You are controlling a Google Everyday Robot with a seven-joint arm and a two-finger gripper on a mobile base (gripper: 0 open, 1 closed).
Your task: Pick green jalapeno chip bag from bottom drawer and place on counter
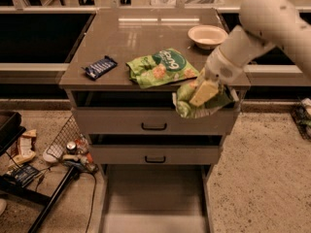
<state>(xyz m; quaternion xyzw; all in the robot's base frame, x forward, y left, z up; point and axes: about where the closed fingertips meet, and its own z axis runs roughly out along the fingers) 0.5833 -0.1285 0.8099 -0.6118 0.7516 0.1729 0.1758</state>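
My gripper (204,92) is shut on the green jalapeno chip bag (185,101), a small wrinkly dark-green foil bag with pale patches. It hangs in the air at the front right edge of the counter (146,38), level with the top drawer front. The bottom drawer (154,198) is pulled out below, its flat grey floor bare. My white arm (252,28) reaches in from the upper right.
On the counter lie a larger lime-green bag (161,67), a dark-blue snack bar wrapper (98,67) and a white bowl (207,35). Two drawer fronts with black handles (154,126) are shut. A wire basket and clutter (68,149) sit on the floor at left.
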